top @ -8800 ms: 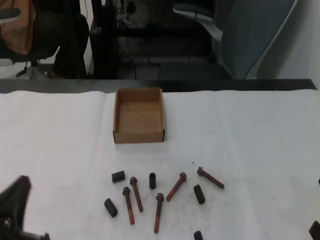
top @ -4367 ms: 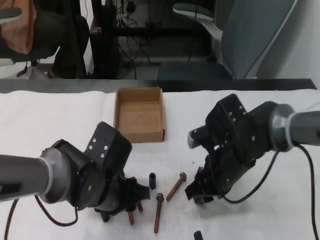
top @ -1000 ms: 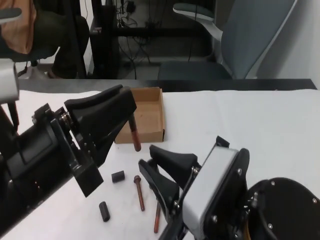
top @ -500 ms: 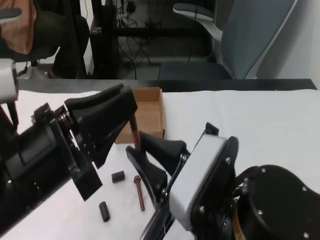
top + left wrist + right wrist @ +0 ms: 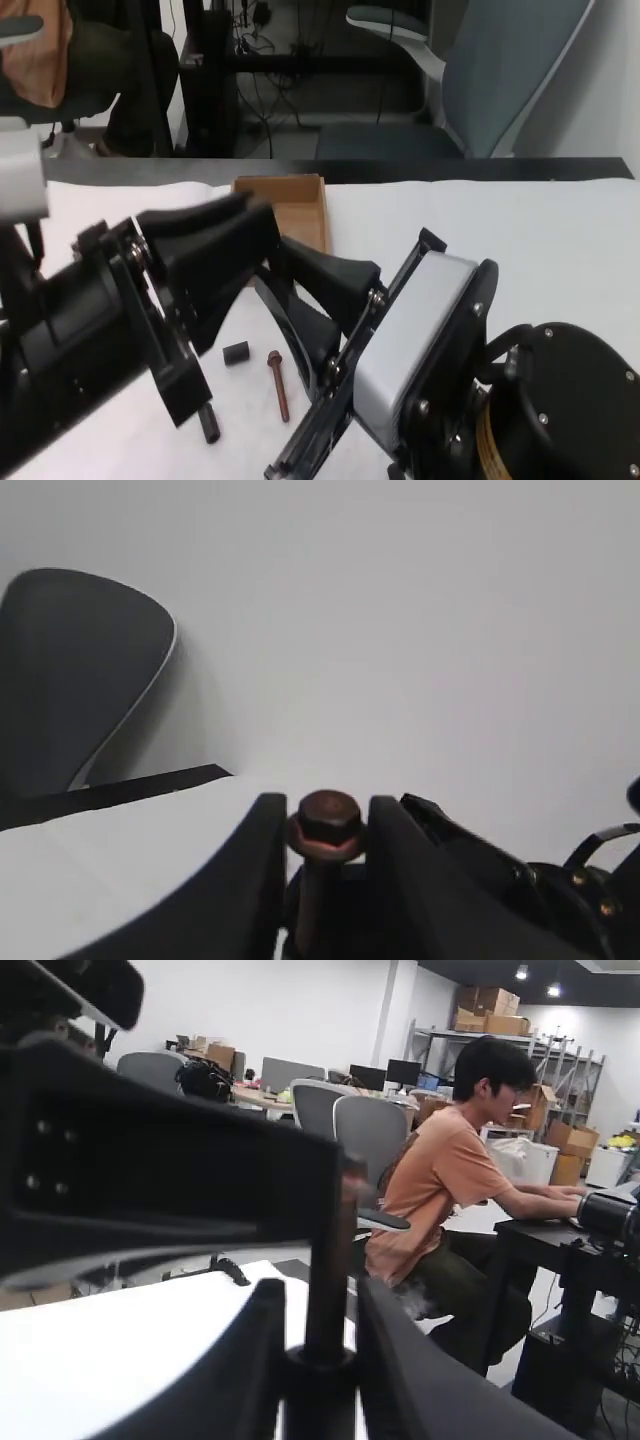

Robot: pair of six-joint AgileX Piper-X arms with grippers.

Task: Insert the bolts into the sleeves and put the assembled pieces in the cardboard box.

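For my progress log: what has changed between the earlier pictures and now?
The left gripper came in and took up a bolt, the right gripper a sleeve. In the last second the right gripper moved toward the far side, bringing sleeve to bolt shank. The cardboard box, a lying bolt and a loose sleeve stayed.

The left arm and right arm are covering most of the cardboard box (just its far rim peeking out); the bolt is running off-frame at its shank.
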